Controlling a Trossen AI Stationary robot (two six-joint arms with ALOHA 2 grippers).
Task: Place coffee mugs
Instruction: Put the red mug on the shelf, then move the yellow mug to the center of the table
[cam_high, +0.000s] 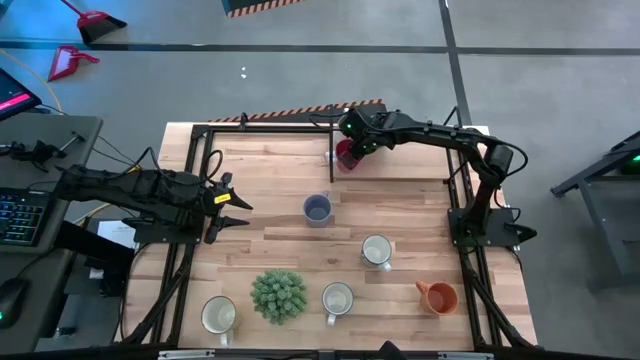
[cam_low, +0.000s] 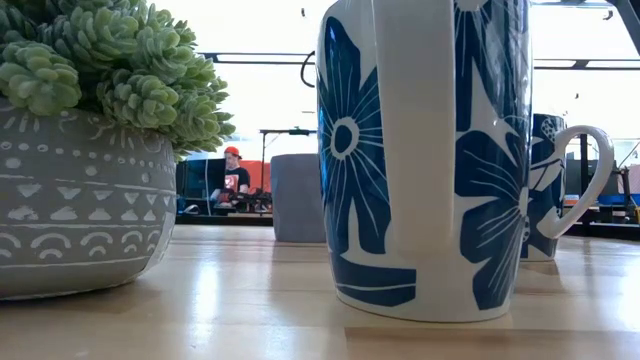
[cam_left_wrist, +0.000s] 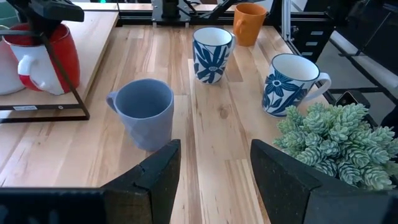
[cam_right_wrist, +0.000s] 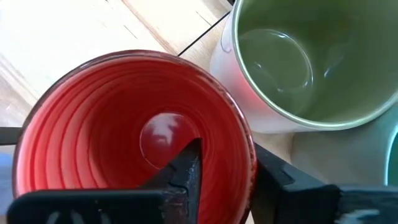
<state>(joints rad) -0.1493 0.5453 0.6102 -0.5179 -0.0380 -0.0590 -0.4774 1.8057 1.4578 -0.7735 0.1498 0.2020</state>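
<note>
A red mug (cam_right_wrist: 124, 124) stands upright at the table's far side, and my right gripper (cam_right_wrist: 229, 160) is opening around its wall from above (cam_high: 348, 152). Next to it are a cream mug with a pale green inside (cam_right_wrist: 298, 56) and a teal rim (cam_right_wrist: 393, 149). A blue-grey mug (cam_left_wrist: 146, 112) stands mid-table. My left gripper (cam_left_wrist: 214, 152) is open and level, a short way to that mug's left (cam_high: 236, 210). Two white mugs with blue flowers (cam_left_wrist: 211, 53) (cam_left_wrist: 289, 84), an orange mug (cam_high: 438, 296) and another white mug (cam_high: 219, 315) stand on the near half. My right gripper has one finger (cam_right_wrist: 186, 168) inside the red mug and the other outside, with the wall at the rim (cam_right_wrist: 247, 140) loose between them. The fingers come from above, pointing down. The mug is upright, and its base (cam_left_wrist: 46, 90) appears to rest on the light board.
A spiky green plant (cam_high: 278, 296) in a grey patterned pot (cam_low: 70, 220) stands near the front edge between two white mugs. A black frame bar (cam_left_wrist: 62, 68) runs beside the red mug, along the raised light board (cam_left_wrist: 93, 37) at the far side. A person sits in the room beyond (cam_low: 233, 175).
</note>
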